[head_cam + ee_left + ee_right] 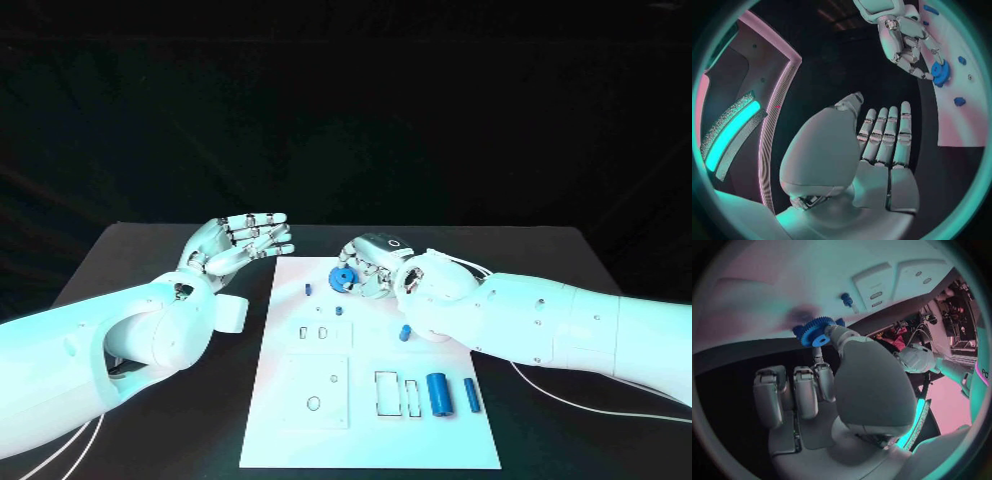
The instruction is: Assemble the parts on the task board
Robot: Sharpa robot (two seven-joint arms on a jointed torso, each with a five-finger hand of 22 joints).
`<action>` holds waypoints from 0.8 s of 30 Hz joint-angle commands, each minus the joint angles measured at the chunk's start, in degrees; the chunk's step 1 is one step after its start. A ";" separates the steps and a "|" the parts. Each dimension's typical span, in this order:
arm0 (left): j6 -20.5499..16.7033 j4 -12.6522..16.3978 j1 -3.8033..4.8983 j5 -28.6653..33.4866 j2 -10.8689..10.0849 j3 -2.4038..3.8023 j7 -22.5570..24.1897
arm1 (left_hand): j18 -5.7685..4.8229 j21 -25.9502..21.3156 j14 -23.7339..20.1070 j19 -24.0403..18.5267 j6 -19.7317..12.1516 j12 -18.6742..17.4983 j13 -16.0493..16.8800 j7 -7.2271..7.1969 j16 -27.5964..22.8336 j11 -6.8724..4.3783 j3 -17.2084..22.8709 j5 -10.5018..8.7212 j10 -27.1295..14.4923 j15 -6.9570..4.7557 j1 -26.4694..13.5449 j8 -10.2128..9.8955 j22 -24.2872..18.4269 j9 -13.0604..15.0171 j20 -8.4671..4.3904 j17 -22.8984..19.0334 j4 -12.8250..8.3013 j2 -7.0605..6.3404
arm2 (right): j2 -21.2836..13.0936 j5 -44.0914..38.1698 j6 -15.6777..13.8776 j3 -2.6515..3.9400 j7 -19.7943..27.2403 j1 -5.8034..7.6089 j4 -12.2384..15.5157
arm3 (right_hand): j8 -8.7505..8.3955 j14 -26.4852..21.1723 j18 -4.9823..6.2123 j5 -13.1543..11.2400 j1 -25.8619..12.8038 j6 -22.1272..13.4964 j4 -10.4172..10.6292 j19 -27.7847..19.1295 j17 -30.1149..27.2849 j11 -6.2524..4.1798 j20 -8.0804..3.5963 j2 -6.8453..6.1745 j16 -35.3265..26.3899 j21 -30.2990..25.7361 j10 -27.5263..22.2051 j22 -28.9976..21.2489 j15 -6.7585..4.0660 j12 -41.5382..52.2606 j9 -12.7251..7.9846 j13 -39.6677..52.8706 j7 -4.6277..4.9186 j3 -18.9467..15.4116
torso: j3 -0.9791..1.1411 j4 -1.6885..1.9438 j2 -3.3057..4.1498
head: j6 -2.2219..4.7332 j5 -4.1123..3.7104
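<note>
Head view: a white task board (289, 420) was laid lengthwise on the black table (144, 250), with the robot's two arms brought in from either side.
Right hand: the right hand (378, 268) was held over the far end of the board, its fingers closed on a blue gear (343, 279); the gear was pinched at its rim, probably so that its central hole could be lowered onto a peg.
Gear position: the gear was held just above the board's surface near a small blue peg (846, 299); contact with the board could not be made out.
Left hand: the left hand (238, 241) was raised beside the board's far left corner, its fingers spread and nothing grasped, apparently kept clear of the work.
Other parts: two blue cylinders (438, 392) were lying near the board's near right edge, beside rectangular slots.
</note>
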 commanded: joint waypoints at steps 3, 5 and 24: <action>1.18 0.04 0.09 -0.24 0.16 0.06 0.19 | 0.58 -0.07 -0.22 -0.05 -0.27 -0.32 -0.06 2.75 -0.32 0.13 0.28 -0.23 -0.10 0.04 0.04 -0.23 -0.10 -0.07 0.09 0.08 -0.06 -0.49 | 0.65 -1.15 1.22 0.02 -0.23 -0.40 -0.75 | 0.73 4.98 -0.75 0.20 -0.10 1.02 0.08 5.96 10.29 0.02 -0.51 0.29 0.02 0.15 0.16 14.92 -0.50 0.13 0.22 4.84 -0.79 0.37 | -0.03 0.00 -0.11 | -0.66 -0.05; 1.18 0.03 0.09 -0.24 0.14 0.06 0.18 | 0.58 -0.08 -0.24 -0.06 -0.27 -0.32 -0.06 2.75 -0.34 0.13 0.30 -0.24 -0.11 0.04 0.01 -0.24 -0.11 -0.07 0.09 0.08 -0.06 -0.50 | 0.88 -1.14 1.47 0.01 -0.22 -0.61 -1.01 | 0.69 4.97 -0.74 0.23 -0.30 0.96 0.01 5.94 10.20 0.05 -0.51 0.22 -0.01 0.12 0.16 14.90 -0.49 0.13 0.20 4.85 -0.75 0.50 | 0.01 -0.03 -0.08 | -0.62 0.00; 1.25 0.02 0.10 -0.24 0.12 0.06 0.07 | 0.58 -0.08 -0.24 -0.06 -0.27 -0.32 -0.06 2.75 -0.34 0.13 0.30 -0.24 -0.11 0.04 0.01 -0.24 -0.11 -0.07 0.09 0.08 -0.06 -0.50 | 3.15 -1.12 1.69 0.02 -0.79 -1.31 -4.33 | -0.63 4.92 -0.58 -0.33 -2.39 -1.18 -1.01 5.53 9.95 0.69 -0.21 -0.87 -0.09 -0.36 -0.99 14.45 -0.01 -1.01 -0.39 3.66 0.03 1.69 | 0.02 -0.10 -0.11 | -0.36 0.36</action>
